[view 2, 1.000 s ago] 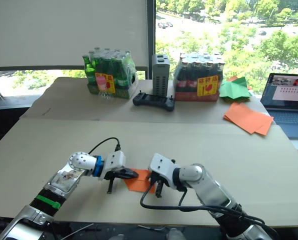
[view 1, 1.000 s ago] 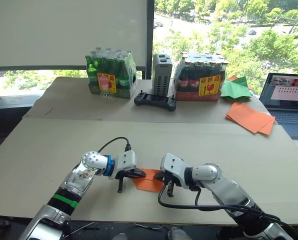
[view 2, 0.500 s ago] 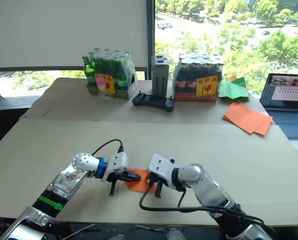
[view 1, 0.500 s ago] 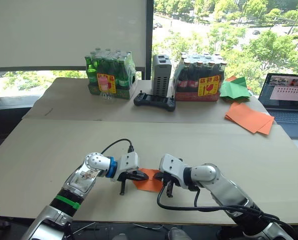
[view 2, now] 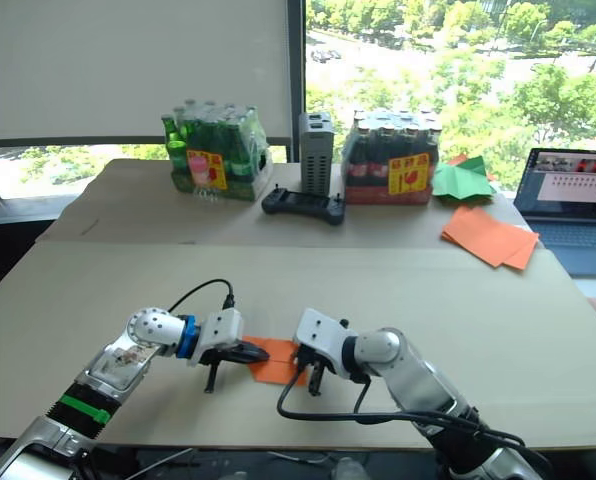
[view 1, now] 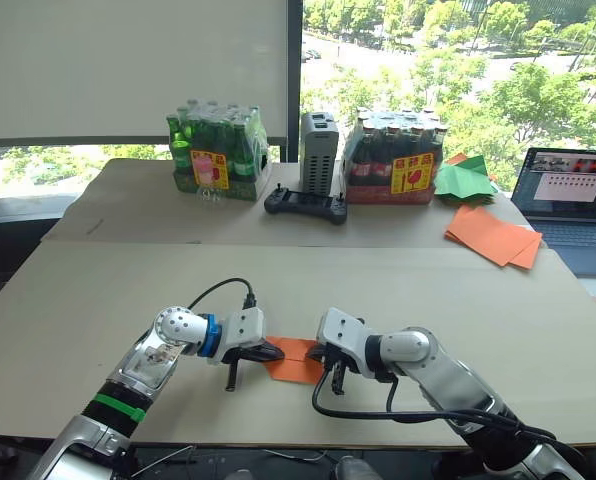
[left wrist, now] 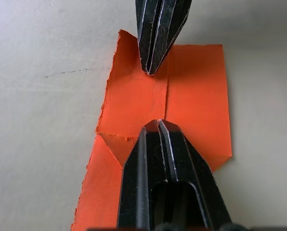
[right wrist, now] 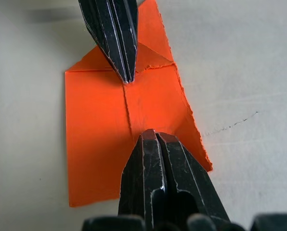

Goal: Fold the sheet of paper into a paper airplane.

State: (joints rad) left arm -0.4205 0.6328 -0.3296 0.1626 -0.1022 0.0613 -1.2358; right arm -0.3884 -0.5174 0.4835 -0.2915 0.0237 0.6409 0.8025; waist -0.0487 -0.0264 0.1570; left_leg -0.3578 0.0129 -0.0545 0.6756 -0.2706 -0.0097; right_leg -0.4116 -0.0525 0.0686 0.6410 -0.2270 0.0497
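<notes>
On the pale bench [view 1: 458,290], the left pincer [view 1: 272,352], fingers together, presses its tip on the creased bright orange sheet of paper [view 1: 296,361] lying flat between both arms; the right pincer [view 1: 321,353], fingers together, presses the opposite end.
</notes>
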